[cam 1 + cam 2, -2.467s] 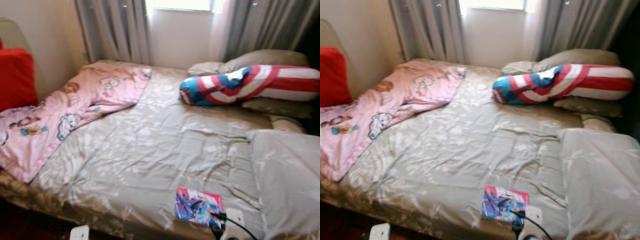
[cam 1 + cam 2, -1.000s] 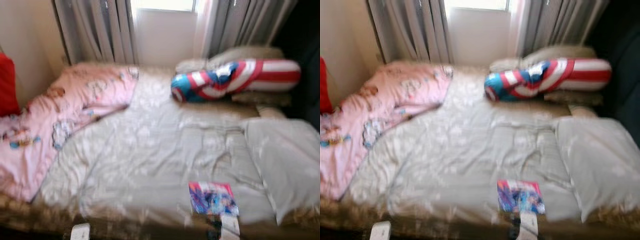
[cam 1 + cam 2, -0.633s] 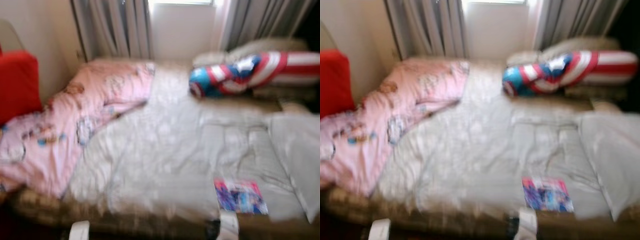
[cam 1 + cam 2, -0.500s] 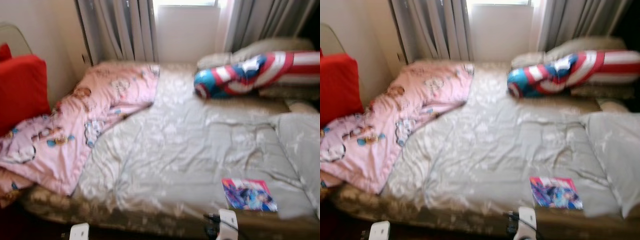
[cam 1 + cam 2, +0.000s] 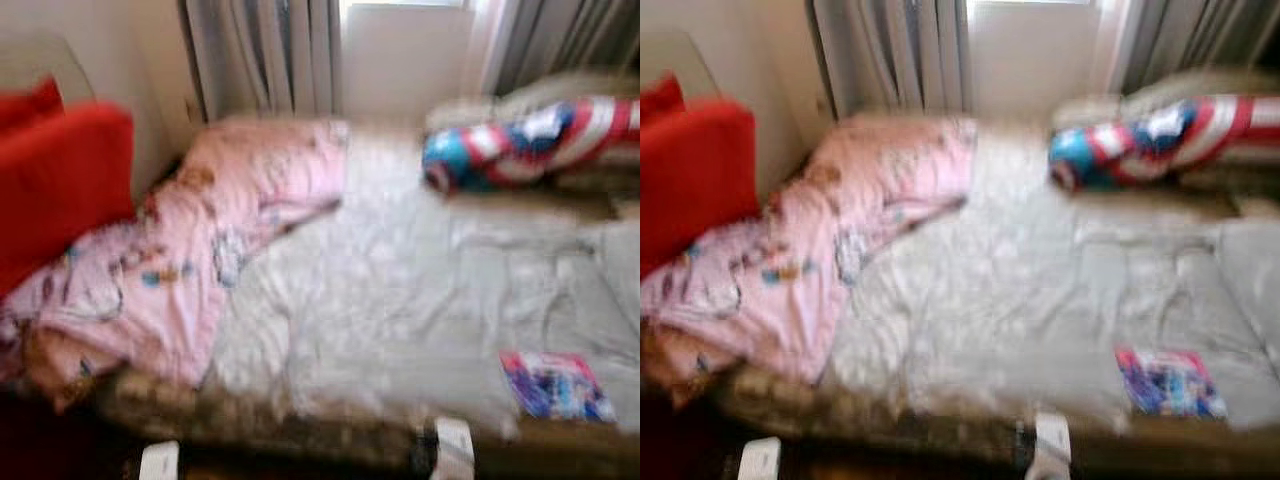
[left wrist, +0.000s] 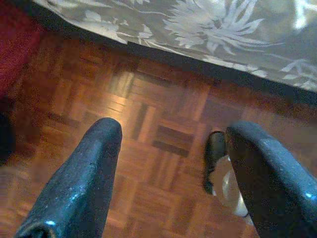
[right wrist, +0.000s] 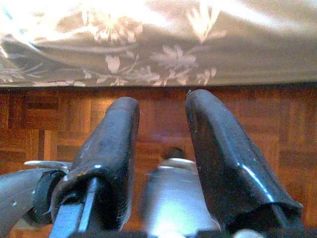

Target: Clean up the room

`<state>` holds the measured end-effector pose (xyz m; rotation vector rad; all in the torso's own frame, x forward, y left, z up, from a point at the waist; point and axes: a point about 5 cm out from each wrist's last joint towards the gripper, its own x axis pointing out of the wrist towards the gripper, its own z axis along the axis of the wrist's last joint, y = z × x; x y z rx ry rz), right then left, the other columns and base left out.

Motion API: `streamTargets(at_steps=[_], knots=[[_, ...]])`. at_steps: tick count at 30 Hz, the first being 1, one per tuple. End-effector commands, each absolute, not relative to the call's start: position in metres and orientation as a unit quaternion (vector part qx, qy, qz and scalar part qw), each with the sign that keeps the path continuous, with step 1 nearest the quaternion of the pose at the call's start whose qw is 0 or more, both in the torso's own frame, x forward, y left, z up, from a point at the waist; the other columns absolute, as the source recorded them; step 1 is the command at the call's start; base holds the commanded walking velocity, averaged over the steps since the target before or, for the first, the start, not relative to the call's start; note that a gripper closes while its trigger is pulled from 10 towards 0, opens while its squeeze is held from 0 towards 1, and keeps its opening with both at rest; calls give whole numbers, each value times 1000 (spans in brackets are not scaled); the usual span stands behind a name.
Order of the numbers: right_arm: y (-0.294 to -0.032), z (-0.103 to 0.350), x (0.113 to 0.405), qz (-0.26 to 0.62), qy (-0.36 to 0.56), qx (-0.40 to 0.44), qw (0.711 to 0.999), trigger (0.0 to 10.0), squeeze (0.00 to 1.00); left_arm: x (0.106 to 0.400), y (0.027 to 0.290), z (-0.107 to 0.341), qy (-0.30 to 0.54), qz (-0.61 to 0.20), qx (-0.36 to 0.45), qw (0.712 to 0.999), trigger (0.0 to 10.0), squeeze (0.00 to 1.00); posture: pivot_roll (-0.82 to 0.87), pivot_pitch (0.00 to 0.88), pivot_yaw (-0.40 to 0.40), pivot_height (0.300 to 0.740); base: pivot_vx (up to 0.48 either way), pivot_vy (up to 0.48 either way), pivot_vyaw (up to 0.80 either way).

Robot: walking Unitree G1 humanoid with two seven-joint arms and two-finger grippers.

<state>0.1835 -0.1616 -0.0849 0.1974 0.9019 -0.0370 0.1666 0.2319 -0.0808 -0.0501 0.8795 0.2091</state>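
The bed point(image 5: 400, 300) has a rumpled grey flowered cover. A pink cartoon-print blanket point(image 5: 200, 240) lies bunched over its left side. Near the front edge on the right is a colourful book point(image 5: 555, 385). A red, white and blue striped pillow point(image 5: 520, 145) rests at the back right. Both arms hang low in front of the bed. My left gripper point(image 6: 173, 131) is open over the parquet floor point(image 6: 148, 124) with nothing between its fingers. My right gripper point(image 7: 163, 104) is open too, pointing down at the floor beside the bed's hanging cover point(image 7: 148, 54).
A red cushion point(image 5: 55, 180) stands at the left against the wall. Grey curtains point(image 5: 260, 55) and a window are behind the bed. Beige pillows point(image 5: 1180, 90) lie at the back right. The eye views are blurred.
The camera has swung left: the red cushion and pink blanket take more of the picture, and the book and striped pillow sit further right. Nothing on the bed has moved.
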Motion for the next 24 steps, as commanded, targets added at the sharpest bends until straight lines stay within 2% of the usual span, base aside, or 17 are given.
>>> streamTargets(at_steps=[1,24], knots=[[-165,-88,178,-26,442,97,892,10000,0,162,230,-83,434,97,-22,895,10000,0,40,51,9,740,0,480,0],[-164,-87,179,-20,441,92,893,10000,0,160,230,-84,437,94,-22,894,10000,0,39,20,10,740,0,480,0]])
